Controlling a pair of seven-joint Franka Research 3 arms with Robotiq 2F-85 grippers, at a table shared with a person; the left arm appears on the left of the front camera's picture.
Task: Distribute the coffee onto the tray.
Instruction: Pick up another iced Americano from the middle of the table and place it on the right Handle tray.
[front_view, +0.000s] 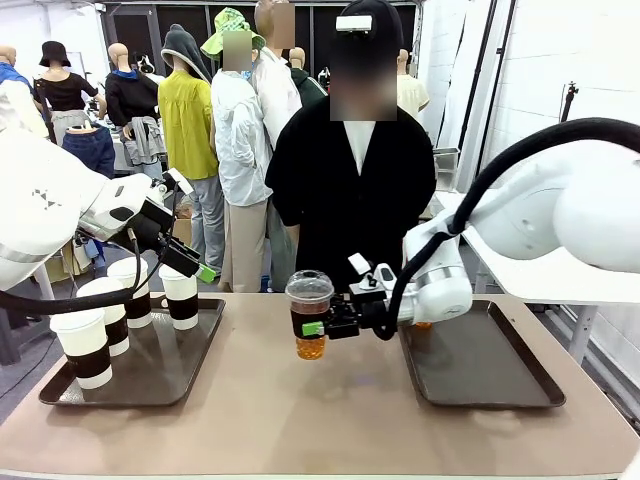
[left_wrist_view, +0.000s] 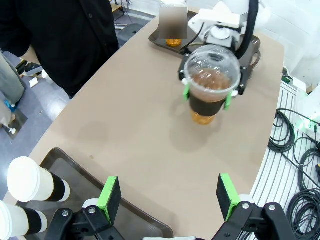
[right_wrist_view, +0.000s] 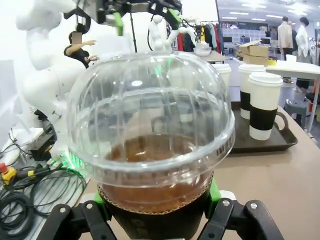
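Note:
My right gripper (front_view: 322, 327) is shut on a clear dome-lidded cup (front_view: 309, 315) of brown coffee, held upright low over the table's middle. The same cup (right_wrist_view: 150, 150) sits between the green pads in the right wrist view and appears again as the clear cup (left_wrist_view: 210, 85) in the left wrist view. Several white paper cups (front_view: 108, 312) with brown sleeves stand on the left tray (front_view: 130, 380). Above that tray's right end my left gripper (front_view: 190, 232) hangs open and holds nothing, its pads (left_wrist_view: 109, 192) spread wide. The right tray (front_view: 500, 370) holds a second brown drink (left_wrist_view: 172, 42), mostly hidden.
A person in black stands at the far side of the table (front_view: 330, 420), behind the held cup. Bare table lies between the two trays. Cables (left_wrist_view: 300, 165) lie on the floor beside the table.

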